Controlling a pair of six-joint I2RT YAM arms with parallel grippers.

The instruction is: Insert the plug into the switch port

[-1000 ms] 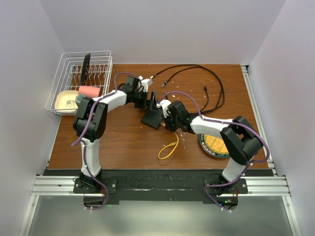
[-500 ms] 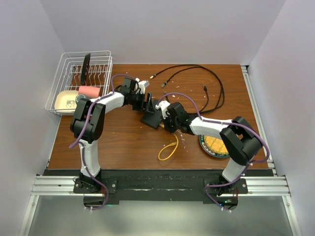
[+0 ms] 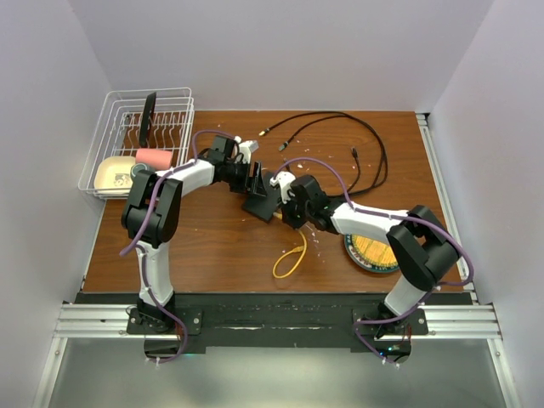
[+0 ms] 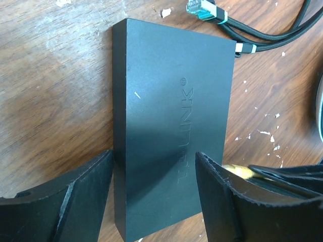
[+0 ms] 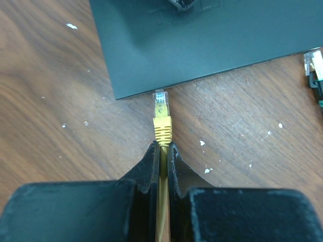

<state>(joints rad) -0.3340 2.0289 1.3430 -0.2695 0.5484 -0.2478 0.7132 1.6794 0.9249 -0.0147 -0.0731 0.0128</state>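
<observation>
The switch (image 3: 261, 205), a flat matte-black box, lies on the wooden table. In the left wrist view the switch (image 4: 166, 116) lies between my fingers. My left gripper (image 4: 154, 169) is open and straddles its near end (image 3: 254, 180). My right gripper (image 5: 162, 147) is shut on the yellow cable just behind its yellow plug (image 5: 162, 121). The plug's clear tip touches the near side of the switch (image 5: 212, 40) close to a corner. No socket shows there. My right gripper (image 3: 285, 201) sits right of the switch, with the yellow cable (image 3: 291, 255) looping in front of it.
A round yellow-and-dark plate (image 3: 374, 252) lies at the right front. Black cables (image 3: 340, 127) run across the back, with a teal-tipped plug (image 4: 204, 10) by the switch's far end. A white wire rack (image 3: 136, 144) with dishes stands at the back left.
My left gripper has shifted slightly over the switch. My right arm has shifted a little with the plug in it. The switch has hardly moved.
</observation>
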